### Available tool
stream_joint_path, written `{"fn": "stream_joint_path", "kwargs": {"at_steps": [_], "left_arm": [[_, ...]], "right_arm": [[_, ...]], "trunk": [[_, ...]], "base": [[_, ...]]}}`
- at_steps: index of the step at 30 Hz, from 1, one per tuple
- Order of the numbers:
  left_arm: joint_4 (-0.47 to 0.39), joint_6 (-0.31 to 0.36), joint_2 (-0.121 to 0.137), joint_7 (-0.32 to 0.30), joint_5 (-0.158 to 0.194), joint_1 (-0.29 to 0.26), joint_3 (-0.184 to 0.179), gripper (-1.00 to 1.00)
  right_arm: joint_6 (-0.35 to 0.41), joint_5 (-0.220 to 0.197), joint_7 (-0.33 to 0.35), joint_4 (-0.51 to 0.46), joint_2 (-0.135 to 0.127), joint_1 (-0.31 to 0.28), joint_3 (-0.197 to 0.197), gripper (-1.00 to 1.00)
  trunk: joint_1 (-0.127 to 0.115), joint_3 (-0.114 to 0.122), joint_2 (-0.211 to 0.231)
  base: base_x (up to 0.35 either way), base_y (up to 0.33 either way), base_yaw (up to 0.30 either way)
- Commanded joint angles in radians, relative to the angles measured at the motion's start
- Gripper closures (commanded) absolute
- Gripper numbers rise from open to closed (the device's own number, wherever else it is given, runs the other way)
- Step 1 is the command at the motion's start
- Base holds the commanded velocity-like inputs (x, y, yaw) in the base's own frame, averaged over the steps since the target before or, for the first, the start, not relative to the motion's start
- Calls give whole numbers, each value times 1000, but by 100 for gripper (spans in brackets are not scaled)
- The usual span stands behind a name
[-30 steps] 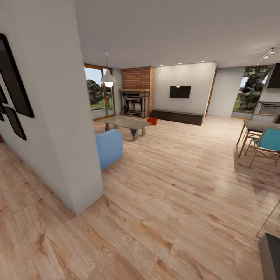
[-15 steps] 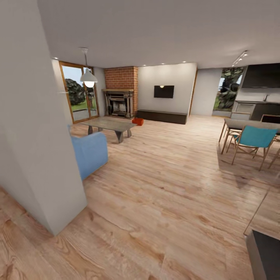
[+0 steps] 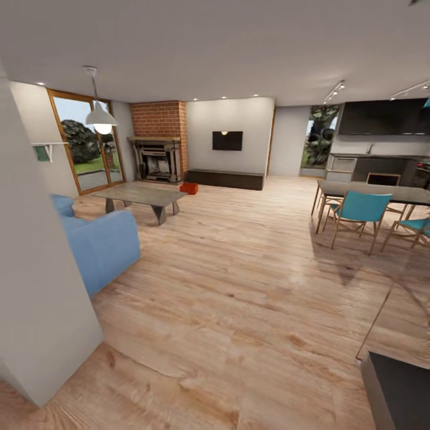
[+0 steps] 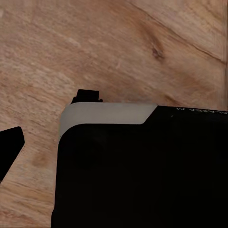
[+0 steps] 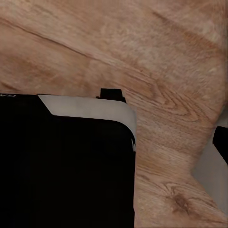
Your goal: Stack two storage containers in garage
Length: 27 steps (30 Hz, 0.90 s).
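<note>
Ahead, storage container (image 3: pixel 189 188) (orange-red) by fireplace (image 3: pixel 157 160).

Both wrist cameras looked down past a large black, grey-edged part of the robot's body (image 4: pixel 142 166) toward the floor. In the left wrist view a dark pointed tip (image 4: pixel 9 147) showed at the frame's edge, apart from the black body; what it belonged to could not be told. In the right wrist view the same kind of black, grey-trimmed body panel (image 5: pixel 66 166) appeared. Whether the fingers stood apart or together could not be told
</note>
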Motion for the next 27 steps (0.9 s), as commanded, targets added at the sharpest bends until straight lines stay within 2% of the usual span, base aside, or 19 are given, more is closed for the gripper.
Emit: {"fn": "stream_joint_path", "kwargs": {"at_steps": [1,27], "left_arm": [[1,-3,0,-3,10,-1,0,-100],[1,-3,0,-3,10,0,0,-100]], "right_arm": [[-5,-9,-1,3,1,-1,8,-100],[-3,-9,-1,3,1,-1,8,-100]], "trunk": [[1,-1,-1],[1,-1,-1]], "base": [[322,0,-240],[322,0,-17]]}}
